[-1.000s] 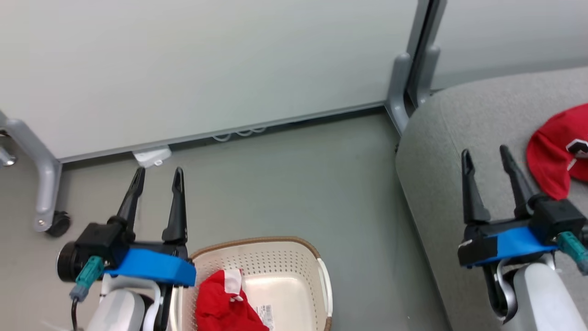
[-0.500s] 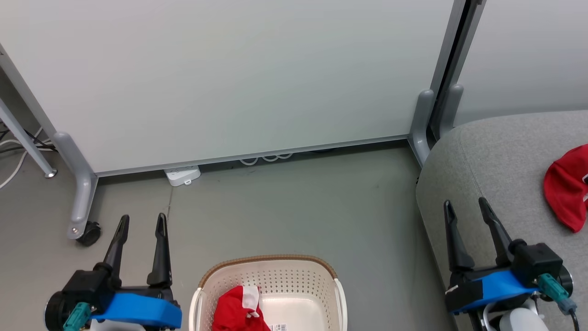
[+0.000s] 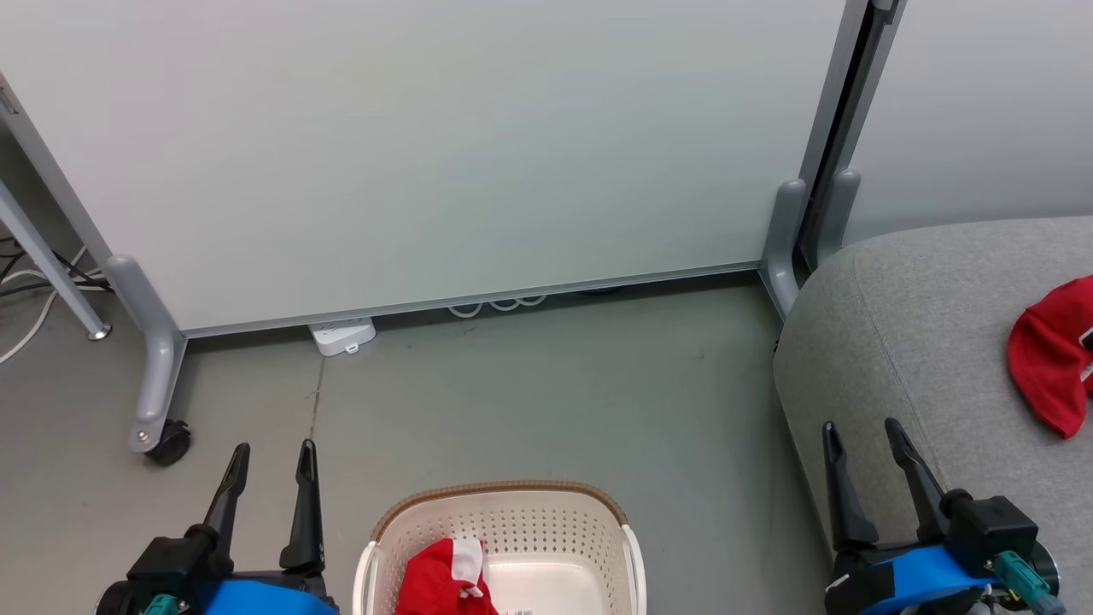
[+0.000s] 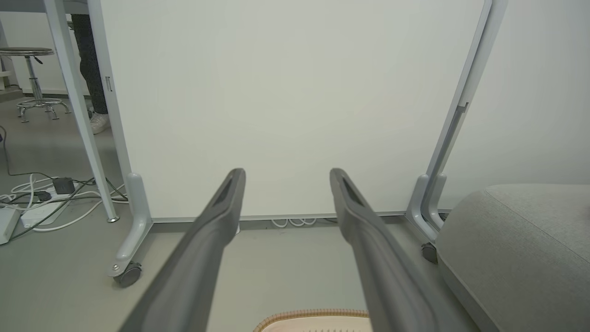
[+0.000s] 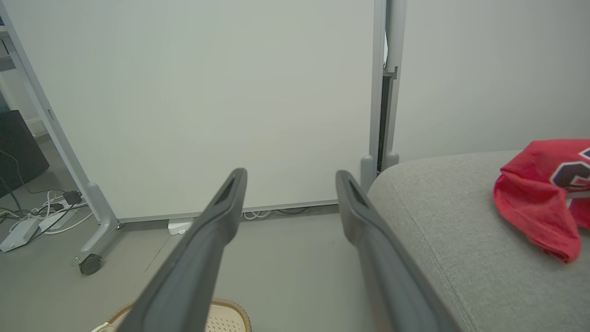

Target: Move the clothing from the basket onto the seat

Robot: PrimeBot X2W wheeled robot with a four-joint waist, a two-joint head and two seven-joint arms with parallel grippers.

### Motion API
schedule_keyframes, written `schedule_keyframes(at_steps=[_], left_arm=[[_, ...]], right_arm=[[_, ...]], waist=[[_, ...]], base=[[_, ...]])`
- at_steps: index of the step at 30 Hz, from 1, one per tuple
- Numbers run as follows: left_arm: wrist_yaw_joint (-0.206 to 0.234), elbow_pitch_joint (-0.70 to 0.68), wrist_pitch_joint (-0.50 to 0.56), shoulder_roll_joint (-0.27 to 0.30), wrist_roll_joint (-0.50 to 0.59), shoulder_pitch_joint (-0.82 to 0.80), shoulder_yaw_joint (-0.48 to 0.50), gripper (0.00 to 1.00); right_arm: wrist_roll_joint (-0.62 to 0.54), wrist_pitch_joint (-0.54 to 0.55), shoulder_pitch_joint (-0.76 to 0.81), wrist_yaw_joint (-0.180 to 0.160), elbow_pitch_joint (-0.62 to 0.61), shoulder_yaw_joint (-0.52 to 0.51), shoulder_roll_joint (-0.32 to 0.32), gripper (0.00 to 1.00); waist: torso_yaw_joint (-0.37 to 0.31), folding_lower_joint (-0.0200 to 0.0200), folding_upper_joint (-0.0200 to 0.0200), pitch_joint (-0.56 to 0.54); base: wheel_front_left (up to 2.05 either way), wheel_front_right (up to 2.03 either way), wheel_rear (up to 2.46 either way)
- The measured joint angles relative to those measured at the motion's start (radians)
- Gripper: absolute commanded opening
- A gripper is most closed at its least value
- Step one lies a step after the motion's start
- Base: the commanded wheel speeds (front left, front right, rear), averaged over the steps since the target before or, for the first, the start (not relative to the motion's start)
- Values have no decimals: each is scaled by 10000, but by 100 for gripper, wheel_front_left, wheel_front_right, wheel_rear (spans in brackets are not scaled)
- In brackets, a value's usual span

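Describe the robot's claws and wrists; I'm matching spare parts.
The left claw and right claw each have two long, tapered dark fingers on a black base, backed by a bright blue cover. A teal connector plugs in at the right wrist.

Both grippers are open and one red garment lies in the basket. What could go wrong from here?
1. The crumpled red garment with white trim lies low in the cream-white perforated plastic basket, toward its left wall; the open left gripper could strike the brown rim or pinch only a thin fold.
2. The large grey fabric seat has a rounded edge; cloth released there, short of the other red garment, might slide to the floor.
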Motion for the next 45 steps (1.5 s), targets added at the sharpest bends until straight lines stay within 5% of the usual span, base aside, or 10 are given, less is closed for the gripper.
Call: schedule_keyframes(at_steps=[13,21,45], left_arm=[[-171,314,0,-56,169,-38,23,100],[-309,1197,0,-67,272,-1259,-888,100],[-380,5793,-2,1471,-98,-6154,-5927,100]], right_arm=[[0,0,-14,0,21,6,77,100],[8,0,-390,0,-82,125,88,100],[-184,0,-3685,0,-1080,121,40,100]], waist=[[-60,0,0,152],[-251,0,0,667],[-1497,2,0,4927]], base=[[0,0,0],[0,0,0],[0,0,0]])
